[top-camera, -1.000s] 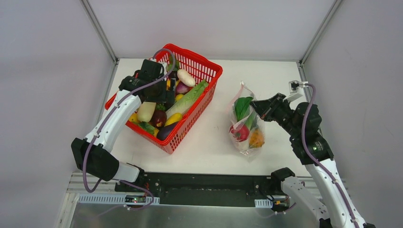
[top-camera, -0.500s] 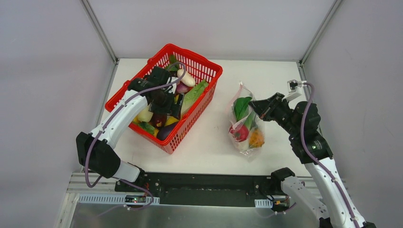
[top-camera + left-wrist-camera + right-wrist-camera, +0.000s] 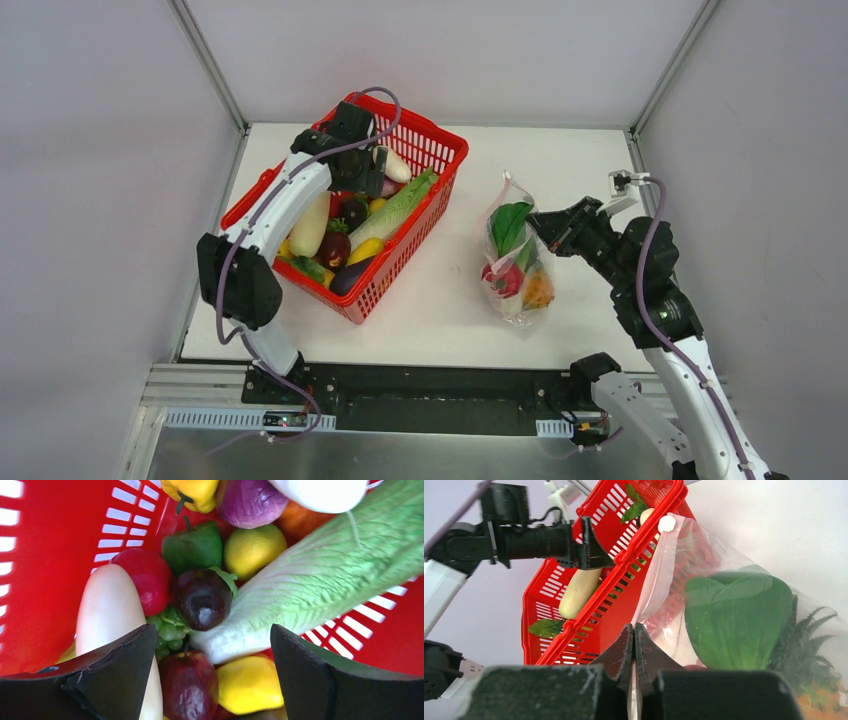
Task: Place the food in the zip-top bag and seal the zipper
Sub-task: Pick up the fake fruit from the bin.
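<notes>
On table point(image 3: 440, 320), right of red basket point(image 3: 445, 141): one zip-top bag point(image 3: 518, 305), three foods inside: one green leafy vegetable point(image 3: 510, 225), one red fruit point(image 3: 503, 280), one orange pineapple point(image 3: 540, 290). Right gripper point(image 3: 540, 222) pinched together on bag edge. Left gripper point(image 3: 358, 170) spread wide, empty, above basket pile; two white radishes point(image 3: 308, 225) among many pieces not yet bagged. Zipper point(image 3: 658, 575) seemingly unsealed. Loading partway done.

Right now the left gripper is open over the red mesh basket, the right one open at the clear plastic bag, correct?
No: the right gripper is shut on the clear plastic bag (right wrist view); the left gripper is open over the red mesh basket.
</notes>
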### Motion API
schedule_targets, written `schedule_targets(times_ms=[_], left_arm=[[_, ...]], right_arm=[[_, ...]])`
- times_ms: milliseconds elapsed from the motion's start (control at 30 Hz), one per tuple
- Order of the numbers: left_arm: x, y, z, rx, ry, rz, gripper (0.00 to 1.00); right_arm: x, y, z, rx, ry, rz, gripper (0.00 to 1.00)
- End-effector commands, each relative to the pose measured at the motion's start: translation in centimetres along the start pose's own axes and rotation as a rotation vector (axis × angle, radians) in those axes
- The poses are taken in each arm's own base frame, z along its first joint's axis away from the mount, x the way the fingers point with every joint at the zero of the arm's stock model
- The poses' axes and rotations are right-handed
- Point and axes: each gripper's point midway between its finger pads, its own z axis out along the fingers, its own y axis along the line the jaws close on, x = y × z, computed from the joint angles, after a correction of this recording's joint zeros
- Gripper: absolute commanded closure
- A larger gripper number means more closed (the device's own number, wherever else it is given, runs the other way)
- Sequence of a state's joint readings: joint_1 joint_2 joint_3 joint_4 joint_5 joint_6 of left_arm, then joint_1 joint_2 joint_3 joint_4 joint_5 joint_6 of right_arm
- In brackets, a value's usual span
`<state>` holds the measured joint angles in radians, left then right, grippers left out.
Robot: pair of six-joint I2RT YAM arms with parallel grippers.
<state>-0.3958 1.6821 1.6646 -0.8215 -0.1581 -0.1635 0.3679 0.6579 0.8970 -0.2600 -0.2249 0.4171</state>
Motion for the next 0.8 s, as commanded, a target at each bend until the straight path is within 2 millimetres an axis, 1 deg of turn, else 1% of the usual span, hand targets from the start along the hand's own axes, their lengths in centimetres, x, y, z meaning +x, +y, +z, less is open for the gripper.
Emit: schedule_targets(times_ms=[0,67,133,200,267,333,400,500,633,767], left_arm=[[1.5,1.0,3.2,-0.063,0.1,-0.008,0.17],[2.6,1.1,4.7,-0.09,0.135,-0.019,0.19],[3.6,1.6,5.7,-0.131,0.169,-0.037,0.19],[3.9,2.1,6.4,-0.163,0.175,-0.041,0.19],[4.2,2.0,7.1,-0.157,0.184,-0.046,0.21],[4.4,1.7,7.4,-0.144,0.201,-0.049,0.28],[4.9,1.6,7.8,-0.138,0.21,-0.052,0.38],[5.7,1.4,8.0,-0.129,0.227,-0.056,0.49],[6.2,1.2,7.4,-0.108,0.225,-0.061,0.65],[5.7,1.1,6.1,-0.087,0.188,-0.068,0.78]], right_arm=[[-1.7,1.6,-0.6,-0.059,-0.073,-0.023,1.0],[-1.7,1.6,-0.6,-0.063,-0.07,-0.024,1.0],[-1.6,1.6,-0.6,-0.063,-0.067,-0.024,1.0],[-1.6,1.7,-0.6,-0.063,-0.066,-0.028,1.0],[-1.7,1.7,-0.6,-0.066,-0.067,-0.032,1.0],[-1.7,1.8,-0.6,-0.067,-0.067,-0.035,1.0],[-1.8,1.9,-0.6,-0.071,-0.067,-0.037,1.0],[-1.7,1.8,-0.7,-0.07,-0.066,-0.039,1.0],[-1.8,1.9,-0.7,-0.071,-0.071,-0.04,1.0],[-1.9,2.0,-0.6,-0.075,-0.069,-0.041,1.0]])
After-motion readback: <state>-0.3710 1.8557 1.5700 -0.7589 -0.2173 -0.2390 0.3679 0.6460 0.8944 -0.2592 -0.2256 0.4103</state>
